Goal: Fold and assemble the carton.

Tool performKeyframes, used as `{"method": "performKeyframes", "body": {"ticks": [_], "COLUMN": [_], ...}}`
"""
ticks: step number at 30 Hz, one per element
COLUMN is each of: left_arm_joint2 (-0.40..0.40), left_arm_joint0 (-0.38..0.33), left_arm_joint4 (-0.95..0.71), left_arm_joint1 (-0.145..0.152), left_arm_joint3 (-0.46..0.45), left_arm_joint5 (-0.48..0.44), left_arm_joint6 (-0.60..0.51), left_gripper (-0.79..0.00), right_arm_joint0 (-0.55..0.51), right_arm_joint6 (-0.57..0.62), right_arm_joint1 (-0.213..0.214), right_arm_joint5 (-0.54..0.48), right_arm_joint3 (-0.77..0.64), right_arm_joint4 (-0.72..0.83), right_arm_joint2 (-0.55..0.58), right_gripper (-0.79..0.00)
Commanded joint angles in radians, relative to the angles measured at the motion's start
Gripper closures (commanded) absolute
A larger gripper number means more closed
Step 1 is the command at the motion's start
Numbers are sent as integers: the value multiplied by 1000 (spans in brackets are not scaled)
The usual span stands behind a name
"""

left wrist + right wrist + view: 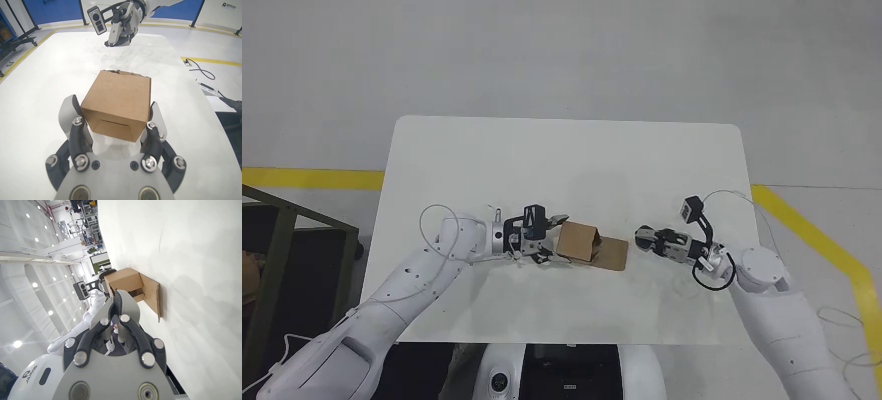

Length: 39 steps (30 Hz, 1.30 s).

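Carton (579, 242): lay on its side at frame centre in the top view, body squared, one flap (612, 254) flat toward frame right. Left hand (114, 108) grasped its two sides. Right hand (115, 298) was clenched and empty, right of the flap. Step judged: closing the open end, with the flap to be raised and tucked next. Surface (542, 160) was white; floor (542, 50) grey, yellow-taped.

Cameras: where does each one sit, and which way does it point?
Top view: above the arms, looking down at the table; shows left gripper, right gripper, carton between.
Left wrist view: on the left wrist, looking over its own fingers, across the carton, toward the right gripper.
Right wrist view: on the right wrist, looking past its shut fingers at the carton's open end.
Shared: the wrist views face each other across the carton.
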Motion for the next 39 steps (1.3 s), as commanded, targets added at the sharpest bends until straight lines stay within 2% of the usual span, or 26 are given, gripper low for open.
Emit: {"method": "performKeyframes", "body": {"ticks": [1,6,7,10,16,27,34,39], "left_arm_joint2": [1,-3,-5,-9,-18,-73,-99,-86], "left_arm_joint0": [0,-1,0,2,6,25,44,43], "left_arm_joint4": [0,-4,-6,-4,-8,-44,-66,-61], "left_arm_joint1": [0,1,1,4,7,27,36,32], "left_arm_joint3": [0,-1,-2,-3,-7,-45,-72,-77], "left_arm_joint5": [0,-1,-2,-4,-10,-39,-46,-34], "left_arm_joint6": [-1,6,8,10,20,59,70,26], "left_gripper": [-619,-548,-489,-419,-477,-483,-480,-486], "right_arm_joint0": [-5,-10,-9,-7,-9,17,62,102], "right_arm_joint6": [-2,-7,-7,-6,-8,0,45,59], "right_arm_joint1": [1,2,2,4,7,5,-14,-29], "right_arm_joint5": [2,4,5,4,4,58,67,57], "right_arm_joint3": [-6,-10,-9,-6,-2,71,114,118], "right_arm_joint4": [-1,2,3,3,6,14,19,21], "right_arm_joint2": [2,1,1,3,11,-6,-90,-143], "right_gripper": [0,0,0,0,0,0,0,0]}}
